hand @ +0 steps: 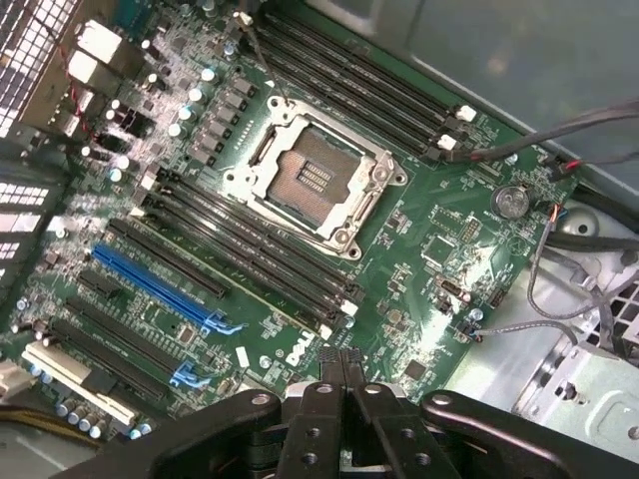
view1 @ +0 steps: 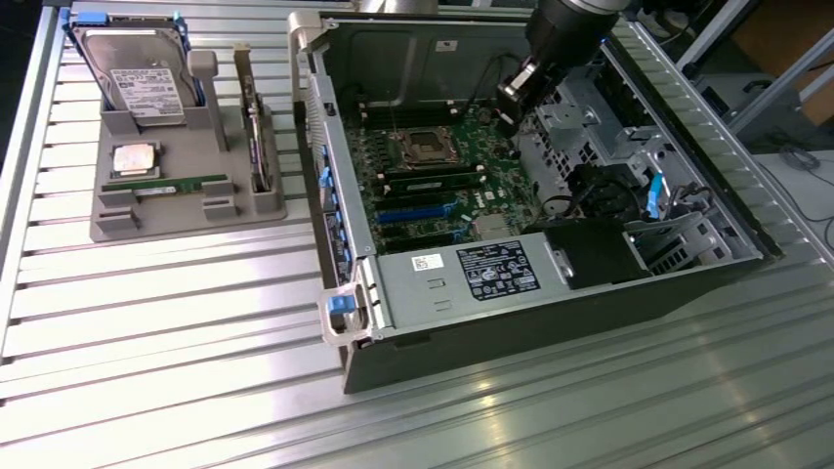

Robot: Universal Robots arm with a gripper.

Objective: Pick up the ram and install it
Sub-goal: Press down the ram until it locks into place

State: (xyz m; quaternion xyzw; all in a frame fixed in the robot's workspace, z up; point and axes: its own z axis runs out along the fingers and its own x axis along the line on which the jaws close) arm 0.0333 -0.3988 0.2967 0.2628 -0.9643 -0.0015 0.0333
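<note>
Over the open computer case (view1: 548,244), the arm reaches down from the top of the exterior view, its end effector (view1: 511,106) hanging above the motherboard (view1: 431,186) beside the empty CPU socket (view1: 427,147). Seen from the wrist, the end effector (hand: 344,371) has its two black fingers (hand: 321,399) pressed together, closed with nothing between them, poised just above the green board near the long black memory slots (hand: 250,249) that run alongside the socket (hand: 315,180). The ram (view1: 167,184), a narrow green stick with a white label, lies well apart from the arm, outside the case, resting on its edge in a slot of the grey holder tray (view1: 156,220) toward the exterior view's left. On that same tray a hard drive (view1: 137,73) stands at the far end, a square silver CPU chip (view1: 137,156) sits just behind the ram, and a broader card (view1: 258,137) stands upright on the tray's side nearest the case. Inside the case, the memory slots just below the socket are empty, and blue expansion slots (view1: 417,213) lie nearer the power supply (view1: 456,278). Tray and case both rest on the ribbed metal surface (view1: 170,352).
</note>
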